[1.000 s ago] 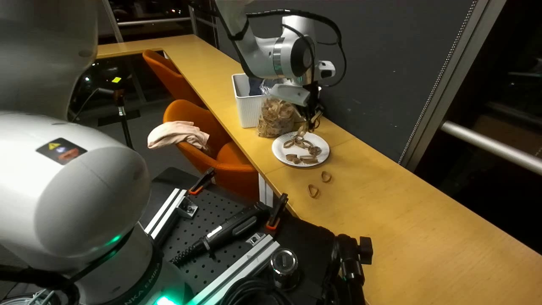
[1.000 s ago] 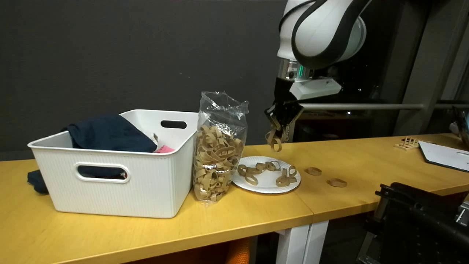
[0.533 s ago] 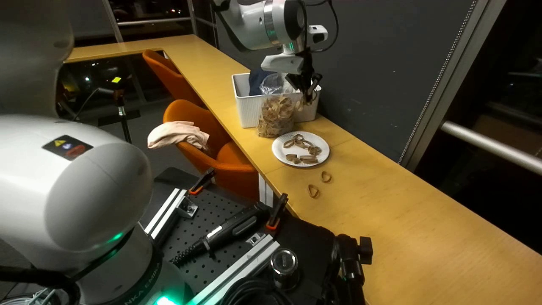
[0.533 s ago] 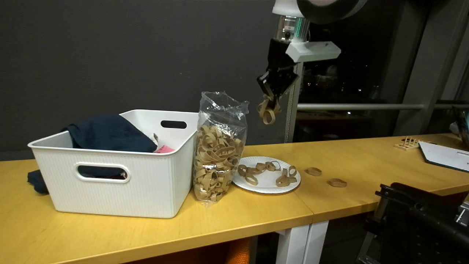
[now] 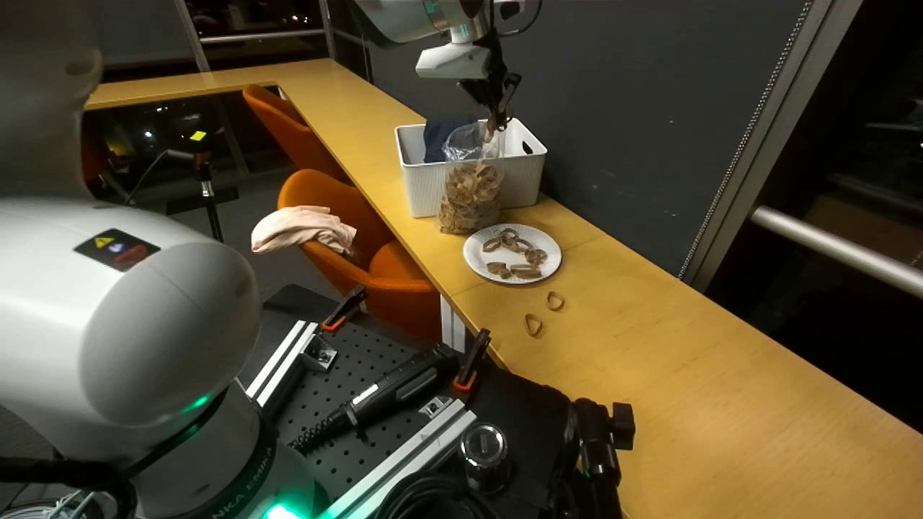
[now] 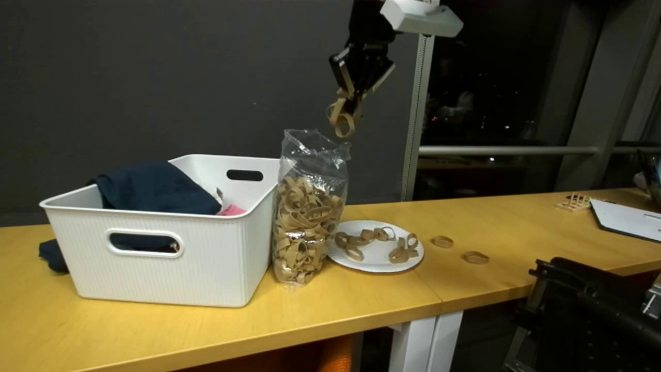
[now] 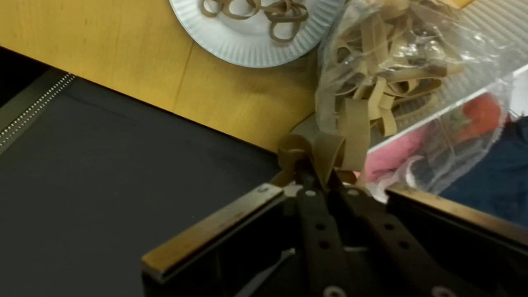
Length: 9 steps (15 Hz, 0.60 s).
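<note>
Gripper (image 6: pixel 352 105) clenched on rubber bands (image 6: pixel 337 111), near bag (image 6: pixel 315 147).
Lift seems done; loose bands (image 6: pixel 403 254) remain on plate (image 6: pixel 374 259) and table (image 6: pixel 506 222).

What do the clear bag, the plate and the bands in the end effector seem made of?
Bag: plastic film, glossy and transparent; it crinkles and glints. Plate: probably paper, matte white; its edge is fluted. Bands in the end effector: likely rubber, dull tan; they form flat, curling loops, but no stretch shows to confirm it.

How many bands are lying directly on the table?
2: one band near the plate, another band farther from it. The bag or bin may hide more.
</note>
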Tool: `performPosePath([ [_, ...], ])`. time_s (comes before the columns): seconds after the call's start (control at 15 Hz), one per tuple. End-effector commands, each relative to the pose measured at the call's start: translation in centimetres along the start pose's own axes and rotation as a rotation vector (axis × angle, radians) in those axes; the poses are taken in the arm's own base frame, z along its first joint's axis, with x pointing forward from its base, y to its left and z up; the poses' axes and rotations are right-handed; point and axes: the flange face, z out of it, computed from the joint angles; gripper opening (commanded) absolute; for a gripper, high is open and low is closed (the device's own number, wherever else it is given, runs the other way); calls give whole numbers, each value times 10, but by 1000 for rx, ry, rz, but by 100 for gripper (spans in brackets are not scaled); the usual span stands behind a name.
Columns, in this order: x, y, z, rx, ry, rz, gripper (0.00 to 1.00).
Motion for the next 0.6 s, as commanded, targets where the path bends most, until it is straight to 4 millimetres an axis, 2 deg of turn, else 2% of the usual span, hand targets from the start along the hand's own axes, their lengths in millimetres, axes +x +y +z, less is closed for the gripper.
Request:
performPosePath([
  [0.0,10,-20,-4,20,21,-41,1],
  [0.33,0,-46,12,48,-2,-87,1],
  [0.53,-5,-49,22,47,-13,-97,1],
])
